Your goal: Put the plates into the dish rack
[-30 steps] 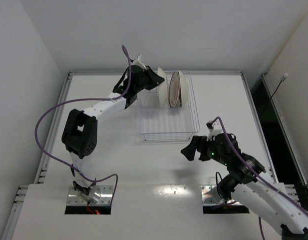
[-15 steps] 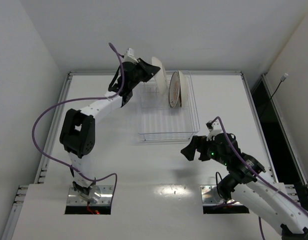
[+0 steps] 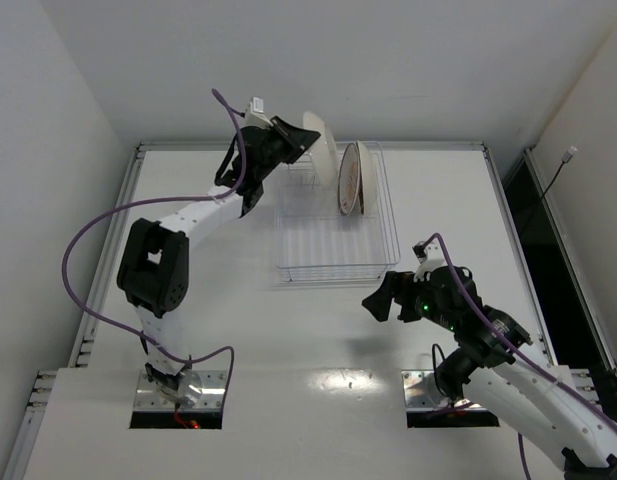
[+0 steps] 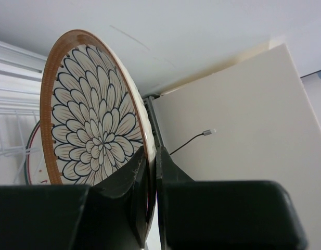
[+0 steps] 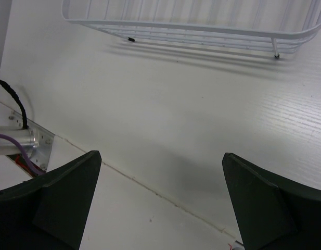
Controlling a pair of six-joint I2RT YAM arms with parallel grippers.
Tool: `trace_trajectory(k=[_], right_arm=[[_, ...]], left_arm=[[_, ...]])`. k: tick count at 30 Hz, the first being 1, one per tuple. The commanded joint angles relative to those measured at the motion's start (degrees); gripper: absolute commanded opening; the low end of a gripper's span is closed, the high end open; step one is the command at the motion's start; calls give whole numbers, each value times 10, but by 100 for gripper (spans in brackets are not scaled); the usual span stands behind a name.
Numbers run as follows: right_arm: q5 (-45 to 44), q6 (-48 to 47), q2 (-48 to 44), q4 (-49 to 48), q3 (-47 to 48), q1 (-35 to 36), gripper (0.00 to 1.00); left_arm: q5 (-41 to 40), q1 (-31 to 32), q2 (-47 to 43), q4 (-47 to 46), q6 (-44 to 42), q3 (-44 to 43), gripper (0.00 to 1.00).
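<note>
Brown-rimmed floral plate point(image 4: 92, 120) higher; on edge

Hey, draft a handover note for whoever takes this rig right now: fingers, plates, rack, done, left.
Left gripper: shut on the flower plate, held on edge over the dish rack's far end.
Right gripper: open, empty, hovering on the rack's near side.
Done: apparently two plates standing in the rack.
Left: slot the held plate in, release.

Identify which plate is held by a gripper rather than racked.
The flower-patterned plate pinched by the left gripper; the others stand on edge inside the dish rack.
</note>
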State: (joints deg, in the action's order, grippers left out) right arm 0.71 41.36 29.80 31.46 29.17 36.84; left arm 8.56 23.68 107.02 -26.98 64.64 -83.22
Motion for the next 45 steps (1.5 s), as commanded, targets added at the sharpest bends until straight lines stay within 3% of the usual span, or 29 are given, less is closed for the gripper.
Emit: trace_trajectory(k=[1, 18, 45], right_arm=[[9, -3, 2, -31, 5, -3, 100], [9, -8, 12, -31, 5, -3, 100], [19, -14, 33, -36, 5, -3, 100]], left_arm=[[-3, 0, -74, -100, -9, -15, 0], [-3, 0, -110, -61, -42, 34, 0], [37, -15, -28, 63, -95, -2, 0]])
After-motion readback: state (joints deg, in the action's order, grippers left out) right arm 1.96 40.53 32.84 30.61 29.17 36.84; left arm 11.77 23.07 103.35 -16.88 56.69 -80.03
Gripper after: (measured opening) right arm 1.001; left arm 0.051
